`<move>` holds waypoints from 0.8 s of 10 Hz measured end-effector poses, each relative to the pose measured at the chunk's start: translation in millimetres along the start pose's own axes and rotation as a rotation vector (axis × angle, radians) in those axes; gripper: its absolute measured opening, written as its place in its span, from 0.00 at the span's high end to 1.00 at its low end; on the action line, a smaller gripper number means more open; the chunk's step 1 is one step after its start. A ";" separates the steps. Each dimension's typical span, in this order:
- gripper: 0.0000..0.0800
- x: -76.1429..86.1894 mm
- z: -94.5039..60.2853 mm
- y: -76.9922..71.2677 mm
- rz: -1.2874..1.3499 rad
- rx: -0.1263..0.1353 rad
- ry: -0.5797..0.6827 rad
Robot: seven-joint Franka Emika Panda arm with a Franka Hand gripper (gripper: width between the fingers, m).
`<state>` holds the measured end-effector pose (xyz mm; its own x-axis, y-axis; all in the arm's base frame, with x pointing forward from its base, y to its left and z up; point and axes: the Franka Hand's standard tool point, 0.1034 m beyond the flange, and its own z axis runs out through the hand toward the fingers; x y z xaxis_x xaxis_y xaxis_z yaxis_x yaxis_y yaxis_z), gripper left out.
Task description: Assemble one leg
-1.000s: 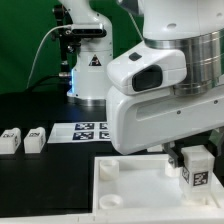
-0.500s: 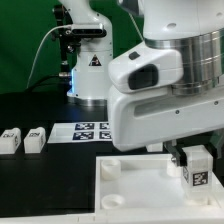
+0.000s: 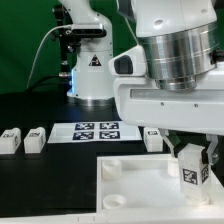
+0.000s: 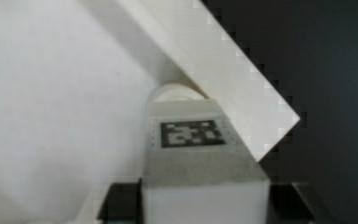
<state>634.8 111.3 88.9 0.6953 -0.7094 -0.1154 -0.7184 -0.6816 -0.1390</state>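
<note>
The gripper (image 3: 193, 160) holds one leg (image 3: 190, 175) over the panel (image 3: 130, 182) (at its corner, already standing in its socket), so screwing it in remains.

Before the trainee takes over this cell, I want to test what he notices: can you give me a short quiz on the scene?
1. True or false: the gripper is shut on a leg.
2. How many other legs lie loose on the black table? A one, B three, C five.
3. What does the wrist view show on the held leg's face?
Key: 1 true. 2 B: two at the exterior view's left, one beside the marker board. 3 a black-and-white square marker.
</note>
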 end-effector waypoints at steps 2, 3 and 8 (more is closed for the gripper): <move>0.63 0.8 -0.1 0.2 0.144 0.001 0.001; 0.63 0.4 0.6 0.2 0.300 0.012 -0.006; 0.63 -7.4 3.1 -4.8 0.780 0.043 -0.034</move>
<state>633.2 120.3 87.4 -0.0098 -0.9741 -0.2259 -0.9989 0.0200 -0.0431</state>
